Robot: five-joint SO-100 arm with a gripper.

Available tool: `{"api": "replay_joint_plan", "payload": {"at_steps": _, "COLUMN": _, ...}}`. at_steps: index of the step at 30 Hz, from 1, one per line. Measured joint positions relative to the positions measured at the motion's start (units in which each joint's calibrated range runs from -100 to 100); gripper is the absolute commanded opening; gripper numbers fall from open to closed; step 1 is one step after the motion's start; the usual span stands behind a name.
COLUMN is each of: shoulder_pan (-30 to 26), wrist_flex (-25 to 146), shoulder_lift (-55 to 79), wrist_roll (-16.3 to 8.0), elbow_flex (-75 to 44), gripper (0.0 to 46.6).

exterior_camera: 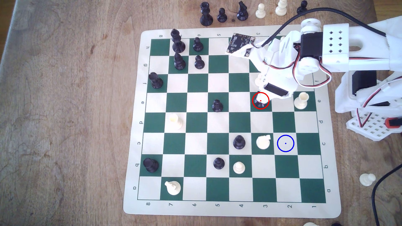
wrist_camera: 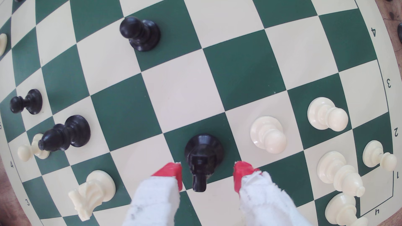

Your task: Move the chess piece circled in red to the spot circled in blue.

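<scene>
Wrist view: the red-tipped fingers (wrist_camera: 174, 173) are seen spread apart at the lower middle of the frame, nothing gripped, with the black knight (wrist_camera: 203, 155) standing upright between them, a gap left on each side and its snout turned toward the camera. In the exterior view, the blue-ringed square (exterior_camera: 285, 143) is found toward the lower right of the knight, well apart.
</scene>
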Motion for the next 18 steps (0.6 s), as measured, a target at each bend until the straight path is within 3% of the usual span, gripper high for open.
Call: {"api": "replay_joint_plan", "payload": {"at_steps": 18, "shoulder_pan": -1.99, "wrist_flex": -2.63, "shoulder_lift": 5.03, "wrist_roll": 0.24, "elbow_flex": 0.00, "gripper": 11.7}}
